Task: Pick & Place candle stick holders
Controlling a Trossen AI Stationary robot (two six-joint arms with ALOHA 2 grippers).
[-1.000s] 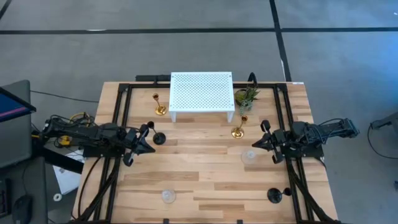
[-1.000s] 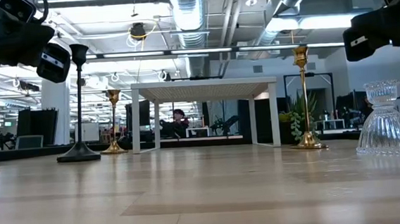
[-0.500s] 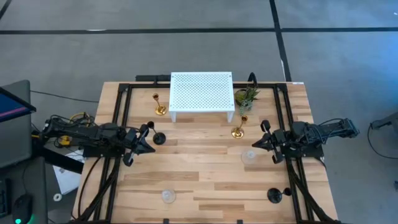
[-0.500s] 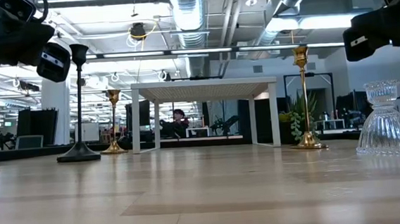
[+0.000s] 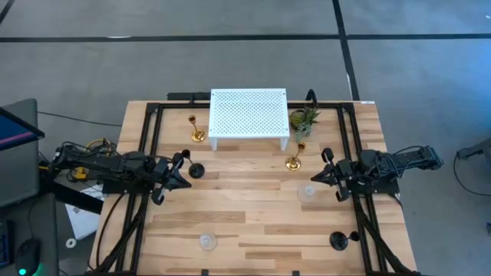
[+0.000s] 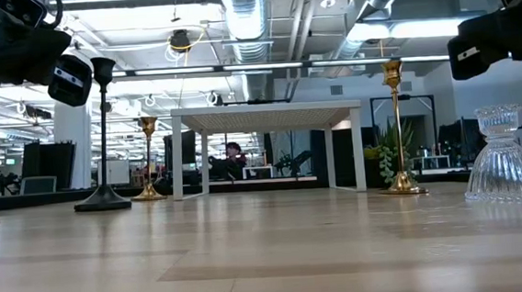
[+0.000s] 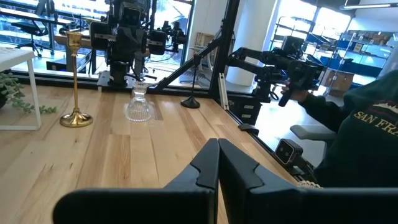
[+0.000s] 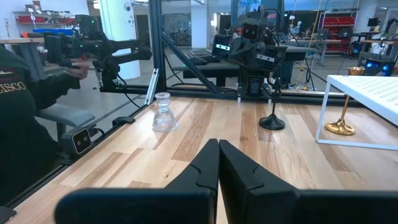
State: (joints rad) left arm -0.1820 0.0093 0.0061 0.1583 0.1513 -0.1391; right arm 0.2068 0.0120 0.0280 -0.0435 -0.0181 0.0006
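table: your wooden table [image 5: 253, 207] fills the middle of the high view, with black frame rails down both sides.
white stand: the white perforated stand [image 5: 248, 115] sits at the far middle of the table, on its legs.
left arm: your left arm lies low over the left rail; the left gripper [image 5: 182, 175] has its fingers pressed together with nothing between them, tips just beside a black holder.
right arm: your right arm mirrors it over the right rail; the right gripper [image 5: 316, 175] is also pressed together and empty, tips near a glass holder and a gold one.
plant: the small green plant [image 5: 304, 120] stands by the stand's right far corner.
black holders: one black candle stick holder [image 5: 197, 169] stands upright left of centre, just ahead of your left gripper; the other black holder [image 5: 338, 241] stands near the front right edge.
gold holders: one gold holder [image 5: 197, 133] stands just left of the white stand; the other gold holder [image 5: 293, 161] stands in front of the stand's right leg.
glass holders: one clear glass holder [image 5: 307, 191] stands right of centre, near your right gripper; the other glass holder [image 5: 207, 242] stands near the front edge, left of centre.
person: in the wrist views a person in a dark sweatshirt [image 7: 367, 137] sits beyond the table's edge.
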